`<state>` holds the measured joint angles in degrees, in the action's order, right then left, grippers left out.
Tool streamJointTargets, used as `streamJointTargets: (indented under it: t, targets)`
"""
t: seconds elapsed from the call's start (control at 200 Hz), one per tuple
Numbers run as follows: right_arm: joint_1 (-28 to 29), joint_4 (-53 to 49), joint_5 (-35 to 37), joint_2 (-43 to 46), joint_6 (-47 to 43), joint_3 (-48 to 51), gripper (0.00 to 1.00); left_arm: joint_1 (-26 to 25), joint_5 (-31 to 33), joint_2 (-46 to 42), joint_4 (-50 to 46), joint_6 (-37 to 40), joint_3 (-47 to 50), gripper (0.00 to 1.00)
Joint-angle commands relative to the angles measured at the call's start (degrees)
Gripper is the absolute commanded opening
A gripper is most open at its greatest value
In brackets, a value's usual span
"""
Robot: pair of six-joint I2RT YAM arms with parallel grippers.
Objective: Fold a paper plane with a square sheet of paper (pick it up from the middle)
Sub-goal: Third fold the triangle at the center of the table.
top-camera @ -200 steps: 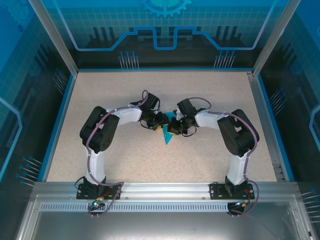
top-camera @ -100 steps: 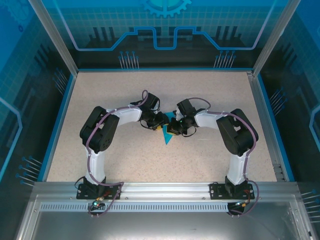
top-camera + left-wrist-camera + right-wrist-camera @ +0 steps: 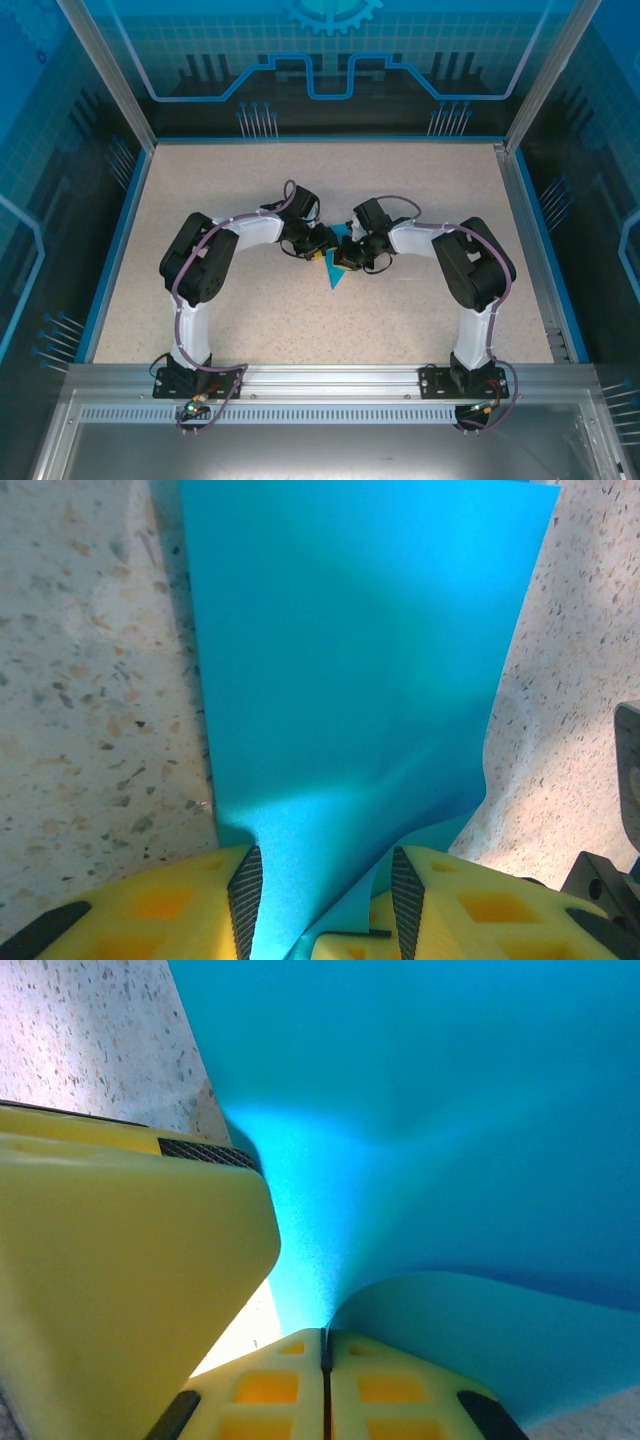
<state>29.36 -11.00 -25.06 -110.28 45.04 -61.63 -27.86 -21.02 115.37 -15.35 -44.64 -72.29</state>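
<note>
The teal paper plane (image 3: 334,278) lies mid-table, its point toward the arm bases and its wide end under both grippers. In the left wrist view the paper plane (image 3: 350,660) runs away from the camera and rises between the yellow fingers. My left gripper (image 3: 322,865) is open, its black pads either side of the paper. My right gripper (image 3: 323,1338) is shut, fingertips pressed together with the paper plane (image 3: 420,1110) curling out of the seam. Seen from above, left gripper (image 3: 322,252) and right gripper (image 3: 345,262) almost touch.
The speckled tabletop (image 3: 250,310) is ringed by a blue rim (image 3: 117,250) and clear enclosure walls. One finger of the left gripper (image 3: 110,1260) stands close beside the right gripper's tips. The right gripper's fingertips (image 3: 350,945) poke in between the left pads.
The right arm's elbow has edged slightly left. The grippers and paper stay in the same spot.
</note>
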Motion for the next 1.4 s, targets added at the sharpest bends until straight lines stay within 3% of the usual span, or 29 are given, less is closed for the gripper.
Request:
streamJointTargets:
  t: [0.0, 0.285, 0.595, 0.965, 1.085, 1.396]
  targets:
    - [0.69, 2.75, 0.37, -1.43, 0.44, -0.69, 0.08, 0.13, 0.01, 1.02, -2.68, 0.47, -0.65, 0.43]
    - [0.78, 1.91, 0.88, -2.42, -0.01, -0.09, 0.11, 1.28, 2.08, -4.52, -1.91, -2.39, 0.16, 0.45]
    - [0.87, 1.06, 0.86, -3.19, -0.30, 0.34, 0.26, 5.47, 3.39, -9.79, -0.36, -4.23, 5.15, 0.46]
    - [0.78, 3.01, 0.11, -2.29, -0.87, 1.64, 0.44, 6.59, 2.01, -11.27, 0.75, -4.21, 7.37, 0.47]
    - [0.69, 2.81, 0.05, -2.45, -0.87, 1.67, 0.41, 6.42, -0.16, -11.23, 1.90, -3.51, 7.68, 0.46]
    - [0.35, 1.65, -0.07, -2.77, -1.62, 1.64, 0.17, 3.78, -4.04, -11.09, 3.35, -2.21, 8.85, 0.36]
